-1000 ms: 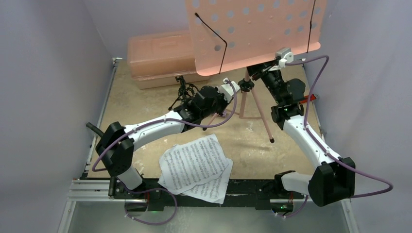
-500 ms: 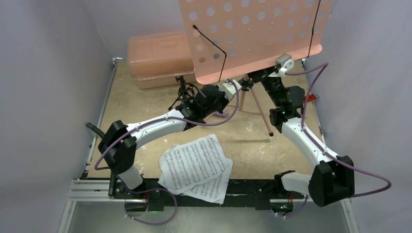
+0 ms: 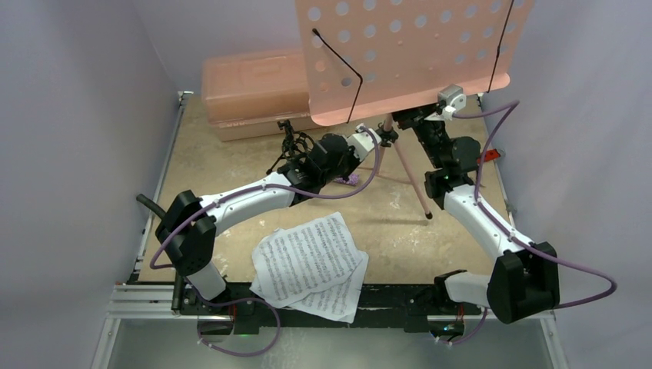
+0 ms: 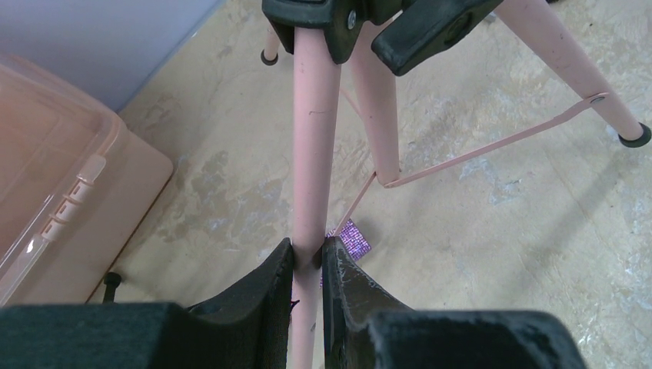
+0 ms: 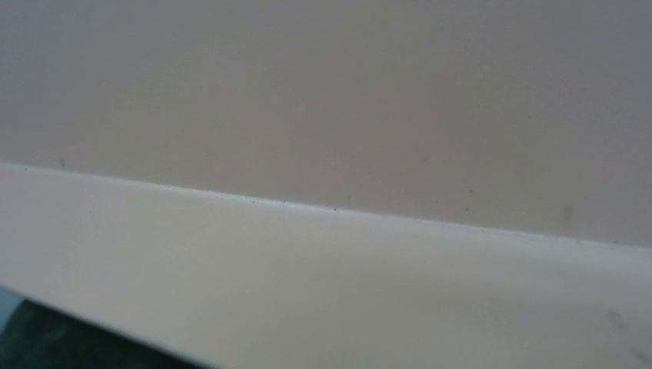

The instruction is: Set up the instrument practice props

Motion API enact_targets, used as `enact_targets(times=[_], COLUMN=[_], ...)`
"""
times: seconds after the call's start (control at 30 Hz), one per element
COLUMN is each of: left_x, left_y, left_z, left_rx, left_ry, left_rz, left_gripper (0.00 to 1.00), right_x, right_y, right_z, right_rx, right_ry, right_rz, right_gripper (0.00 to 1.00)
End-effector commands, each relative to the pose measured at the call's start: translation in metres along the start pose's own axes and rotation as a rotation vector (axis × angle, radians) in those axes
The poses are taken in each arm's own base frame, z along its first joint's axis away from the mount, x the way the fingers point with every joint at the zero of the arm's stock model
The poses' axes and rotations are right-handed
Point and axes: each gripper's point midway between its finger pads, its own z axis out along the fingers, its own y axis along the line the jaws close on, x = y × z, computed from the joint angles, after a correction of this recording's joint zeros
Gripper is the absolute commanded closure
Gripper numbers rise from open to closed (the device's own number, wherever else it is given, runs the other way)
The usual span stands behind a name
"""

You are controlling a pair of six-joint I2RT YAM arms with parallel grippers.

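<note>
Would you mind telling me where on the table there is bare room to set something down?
Two bare patches: left, between the case and the left arm; and front centre, between the pages, the stand leg and the right arm. Crowded under the stand, around the mic stand.

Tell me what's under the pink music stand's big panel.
Its pole and tripod legs, with the left gripper clamped on one of the legs, and a bit of purple microphone. The panel covers the right gripper, so its fingers can't be seen.
</note>
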Motion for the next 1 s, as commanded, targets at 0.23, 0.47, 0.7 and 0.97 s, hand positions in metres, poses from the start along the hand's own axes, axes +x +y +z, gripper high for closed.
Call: enact_targets(times=[0.23,0.47,0.7,0.97], left_x=[-0.011,-0.010,0.005,0.014], left_y=[0.030,0.025,0.022,0.018], left_z=[-0.010,-0.009,-0.011,-0.010], left_rx=[-0.102,-0.082,-0.074,-0.063], left_ry=[-0.010,-0.010,0.041,0.073], left_rz=[-0.015,-0.031,-0.046,-0.064], left_gripper=[1.00,1.00,1.00,1.00], right_x=[-0.123,-0.120,-0.124,-0.129], right_y=[0.006,0.009,0.010,0.012], right_z=[0.002,0.001,0.001,0.002], right_rx=[0.005,-0.009,-0.014,-0.023], right_ry=[-0.389,-0.380,-0.392,-0.405], right_rz=[-0.105,-0.094,-0.084,-0.071], right_gripper=[1.00,1.00,1.00,1.00])
